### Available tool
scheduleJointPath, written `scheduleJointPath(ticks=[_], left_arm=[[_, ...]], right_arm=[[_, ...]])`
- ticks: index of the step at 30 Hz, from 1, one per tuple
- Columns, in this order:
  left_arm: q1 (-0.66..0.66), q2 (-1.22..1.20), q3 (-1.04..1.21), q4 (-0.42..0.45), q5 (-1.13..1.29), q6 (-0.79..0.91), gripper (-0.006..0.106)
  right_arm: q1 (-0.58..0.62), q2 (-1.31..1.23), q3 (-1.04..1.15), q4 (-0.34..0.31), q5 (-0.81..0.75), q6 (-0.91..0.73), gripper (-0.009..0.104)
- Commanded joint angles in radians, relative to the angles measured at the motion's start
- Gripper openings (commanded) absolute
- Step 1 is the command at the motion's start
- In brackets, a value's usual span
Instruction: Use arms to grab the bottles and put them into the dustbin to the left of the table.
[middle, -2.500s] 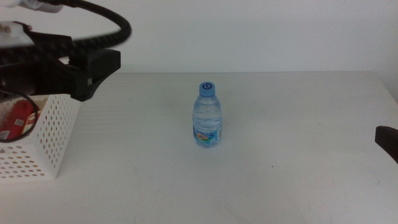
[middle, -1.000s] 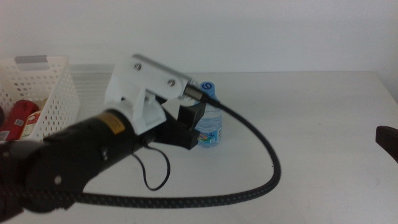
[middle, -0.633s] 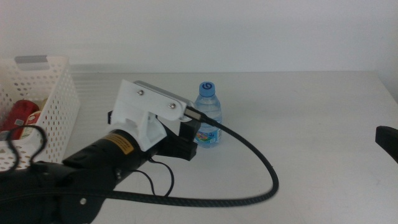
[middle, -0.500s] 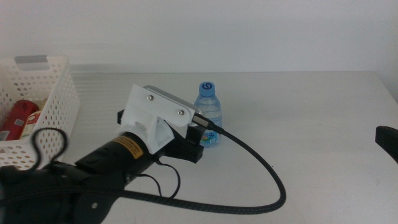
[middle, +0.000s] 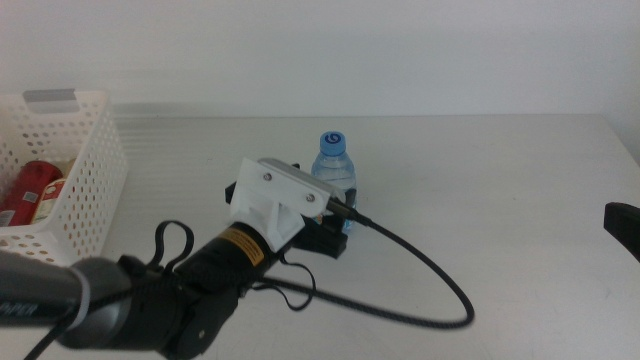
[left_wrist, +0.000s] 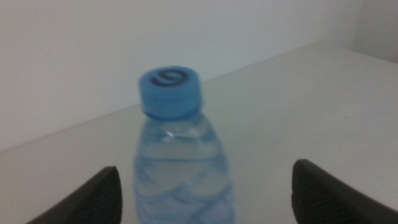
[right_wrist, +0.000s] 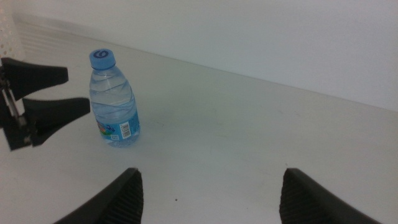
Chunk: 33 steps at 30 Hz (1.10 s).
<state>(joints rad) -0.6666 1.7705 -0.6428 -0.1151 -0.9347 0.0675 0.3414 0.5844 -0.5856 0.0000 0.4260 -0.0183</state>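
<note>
Middle view: a small clear water bottle (middle: 336, 178) with a blue cap stands upright mid-worktop (middle: 500, 200); the left gripper (middle: 335, 238) hides its base. A perforated white basket (middle: 75, 190) is cut off at left.

Left wrist view: dark fingers (left_wrist: 87, 199) spread apart, flanking the blurred bottle.

Right wrist view: right gripper (right_wrist: 211, 193) fingers apart, well away.

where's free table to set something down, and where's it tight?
Free: the table between the water bottle and the waiting right gripper at the right edge, plus the strip near the front edge right of the cable. Tight: the left gripper, open, beside the bottle, and its arm reaching in from the lower left.
</note>
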Motion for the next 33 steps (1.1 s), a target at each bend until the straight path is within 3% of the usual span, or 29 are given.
scheduleJointPath(ticks=[1,10,21,33], left_arm=[[0.03,-0.024,-0.041,0.039,-0.096,-0.043,0.09],[0.112,0.059,-0.137,0.226,-0.07,-0.181,0.09],[0.112,0.184,-0.266,0.229,-0.049,-0.2,0.09],[0.112,0.279,-0.288,0.159,-0.103,-0.211,0.085]], right_arm=[[0.004,0.006,-0.026,0.0,-0.066,-0.013,0.057],[0.004,0.006,-0.026,0.0,-0.066,-0.013,0.057],[0.004,0.006,-0.026,0.0,-0.066,-0.013,0.057],[0.004,0.006,-0.026,0.0,-0.066,-0.013,0.057]])
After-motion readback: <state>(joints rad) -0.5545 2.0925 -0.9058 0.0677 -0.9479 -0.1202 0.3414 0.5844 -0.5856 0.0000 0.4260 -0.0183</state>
